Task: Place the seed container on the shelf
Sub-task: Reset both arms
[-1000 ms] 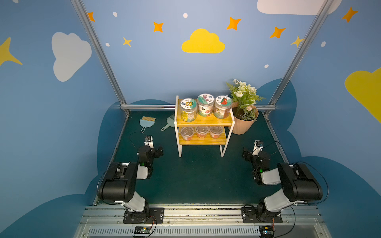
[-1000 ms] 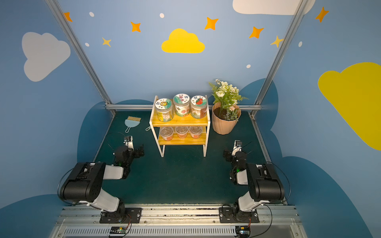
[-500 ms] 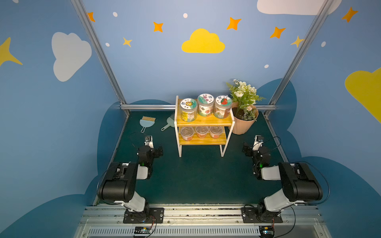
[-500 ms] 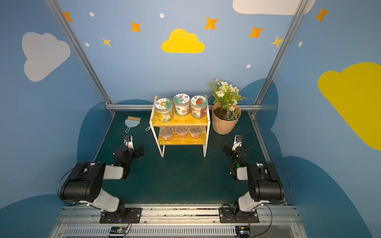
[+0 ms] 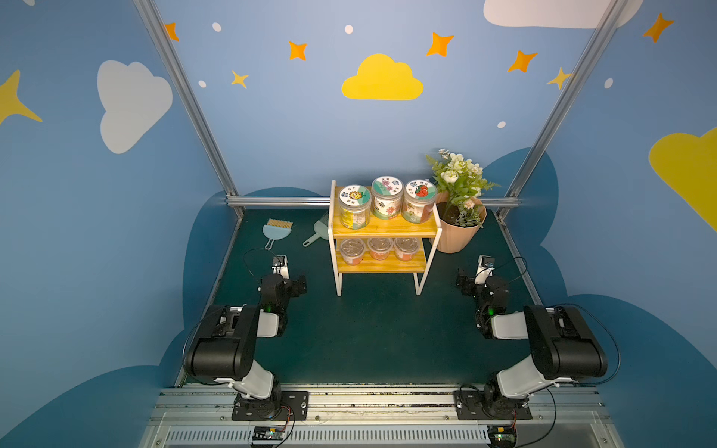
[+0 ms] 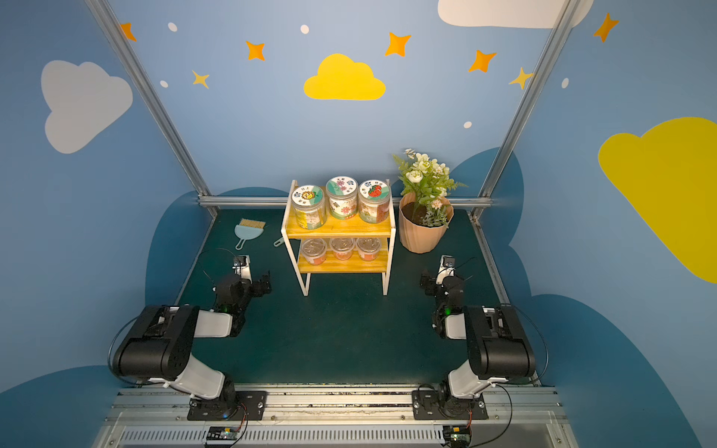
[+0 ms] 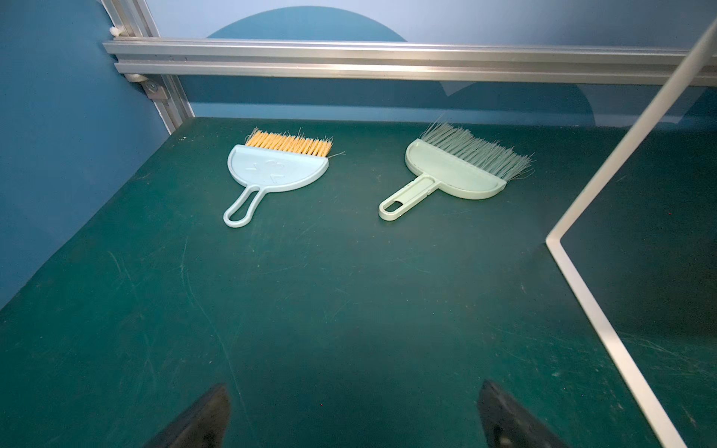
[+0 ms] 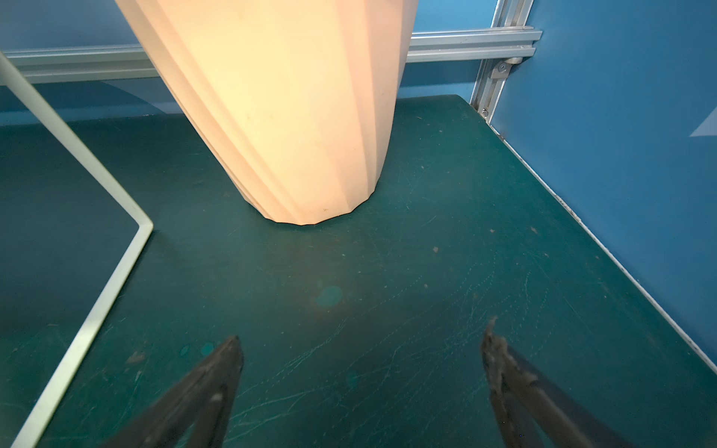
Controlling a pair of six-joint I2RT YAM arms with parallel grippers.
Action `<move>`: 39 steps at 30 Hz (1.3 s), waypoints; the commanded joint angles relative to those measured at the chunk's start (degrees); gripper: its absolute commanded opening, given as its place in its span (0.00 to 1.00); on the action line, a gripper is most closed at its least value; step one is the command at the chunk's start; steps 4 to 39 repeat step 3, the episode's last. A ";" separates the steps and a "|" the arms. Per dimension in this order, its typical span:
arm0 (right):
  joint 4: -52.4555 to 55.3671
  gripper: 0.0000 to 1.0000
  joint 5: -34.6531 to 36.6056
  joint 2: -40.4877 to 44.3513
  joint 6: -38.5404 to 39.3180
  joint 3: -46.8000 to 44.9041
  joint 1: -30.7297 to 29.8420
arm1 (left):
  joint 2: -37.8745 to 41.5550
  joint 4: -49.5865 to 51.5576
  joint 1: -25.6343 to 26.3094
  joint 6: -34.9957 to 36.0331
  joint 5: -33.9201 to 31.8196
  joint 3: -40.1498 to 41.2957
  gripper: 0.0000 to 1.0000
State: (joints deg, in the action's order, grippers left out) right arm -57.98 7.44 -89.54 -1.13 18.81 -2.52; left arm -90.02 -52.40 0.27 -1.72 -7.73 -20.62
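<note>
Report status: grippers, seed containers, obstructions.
Left gripper open, empty; right gripper likewise. Seed containers on shelf: three top, three below. Flower pot ahead of right gripper.

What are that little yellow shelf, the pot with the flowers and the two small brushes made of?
The shelf: boards look like yellow-stained wood, with faint grain; the thin frame seems white-painted metal. The flower pot: matte, ribbed peach wall, plastic or ceramic, hard to tell. The blue brush and the green brush: smooth moulded plastic with looped handles; bristles look synthetic.

Two-tier shelf [image 5: 384,232], yellow slat boards on a white frame, standing upright; three tall lidded seed containers [image 5: 387,203] on its upper tier, three short jars [image 5: 380,248] on its lower tier.
</note>
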 commanded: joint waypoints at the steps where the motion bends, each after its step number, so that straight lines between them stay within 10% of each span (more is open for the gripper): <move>1: 1.02 0.98 0.15 0.24 0.43 0.79 -0.46 | -0.23 -0.68 -0.10 0.38 0.26 -0.71 1.00; 39: 1.02 0.98 0.24 0.21 0.45 0.79 -0.43 | -0.16 -0.99 0.06 0.40 0.26 -0.64 1.00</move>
